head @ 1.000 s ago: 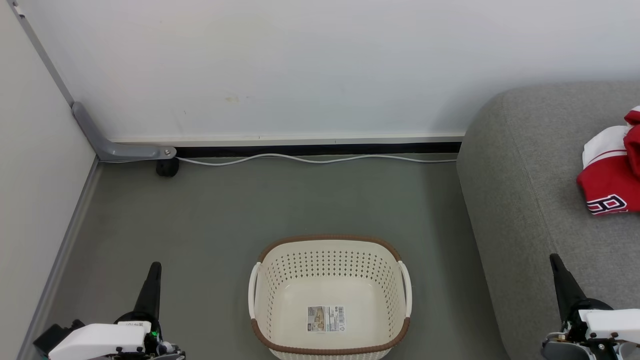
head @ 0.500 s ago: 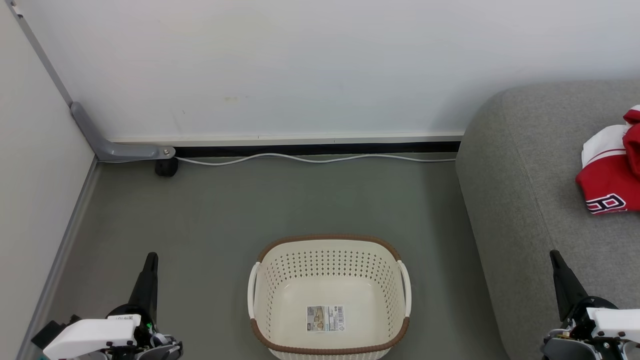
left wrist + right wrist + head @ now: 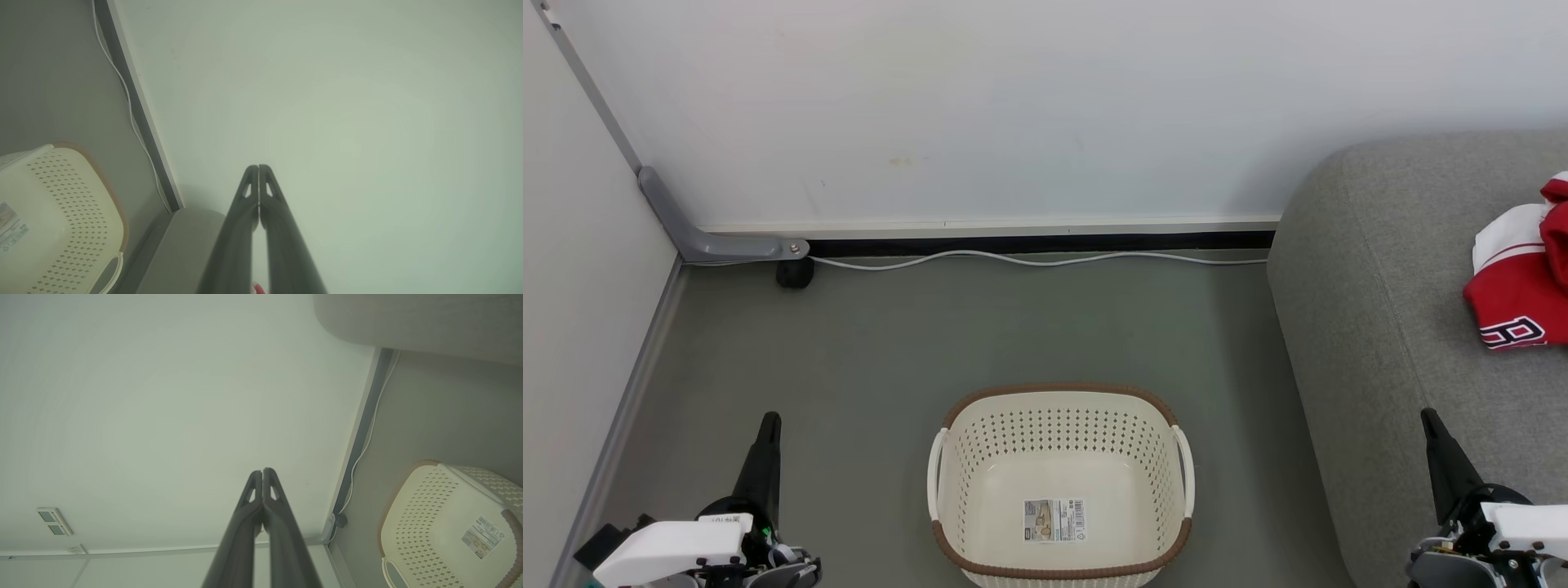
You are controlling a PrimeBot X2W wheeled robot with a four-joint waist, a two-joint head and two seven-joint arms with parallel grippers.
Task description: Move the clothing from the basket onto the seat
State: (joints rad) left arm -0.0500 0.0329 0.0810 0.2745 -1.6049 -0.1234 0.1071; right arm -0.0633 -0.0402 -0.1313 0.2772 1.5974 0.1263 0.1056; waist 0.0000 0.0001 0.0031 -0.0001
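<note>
**Clearances.** The cream perforated plastic basket with rounded corners and a brown woven-look rim (image 3: 1062,441) stands near centre on the smooth grey-green floor (image 3: 890,343). Open floor runs left to the side wall and far to the white back wall (image 3: 1013,106). A narrower strip separates the basket's right handle from the rounded left edge of the large grey fabric-upholstered seat (image 3: 1388,327). A thin white cable (image 3: 1029,260) lies slack along the far skirting.

**Task items.** The soft red clothing with white trim and navy-and-white block lettering (image 3: 1515,286) lies crumpled on the seat at far right, well apart from the basket. A paper label sticker (image 3: 1055,520) shows on the basket's smooth bottom.

**Tools.** The left gripper (image 3: 768,426) hangs over open floor at near left, its dark tapered fingers pressed together, gripping nothing. The right gripper (image 3: 1431,425), over the seat at near right, is likewise closed and unloaded.
</note>
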